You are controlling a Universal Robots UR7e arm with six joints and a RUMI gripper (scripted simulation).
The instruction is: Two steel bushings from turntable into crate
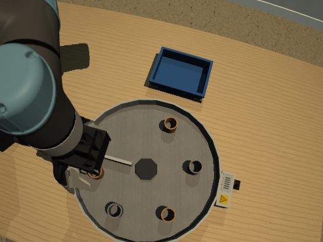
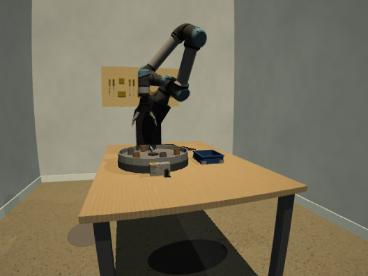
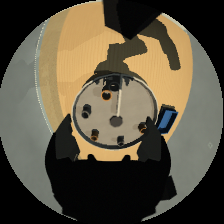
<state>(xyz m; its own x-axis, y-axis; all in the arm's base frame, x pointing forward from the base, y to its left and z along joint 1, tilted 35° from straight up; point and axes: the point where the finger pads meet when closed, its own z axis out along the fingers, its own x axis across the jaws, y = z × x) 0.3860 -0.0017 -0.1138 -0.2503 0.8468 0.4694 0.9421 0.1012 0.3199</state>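
Observation:
My gripper [image 1: 86, 151] [image 2: 144, 124] [image 3: 108, 115] is open and empty, high above the left part of the turntable [image 1: 144, 137] [image 2: 139, 161] [image 3: 131, 104]. A grey steel bushing [image 1: 114, 214] [image 3: 86, 114] stands near the rim at the lower left in the top view. A second steel bushing [image 1: 189, 167] [image 3: 120, 142] stands at the right. A third, dark and shaded, steel-looking bushing [image 3: 114, 87] shows in the wrist view; the arm hides it in the top view. The blue crate [image 1: 177, 74] [image 2: 210, 159] [image 3: 168, 121] is empty.
Copper bushings [image 1: 170, 129] [image 1: 167, 220] [image 3: 106, 99] also stand on the turntable. A pale bar [image 1: 118, 160] [image 3: 119, 102] lies over it beside the dark hub [image 1: 146, 168]. The turntable has a raised rim. A control box [image 1: 226, 183] [image 2: 158, 168] sits against its right side.

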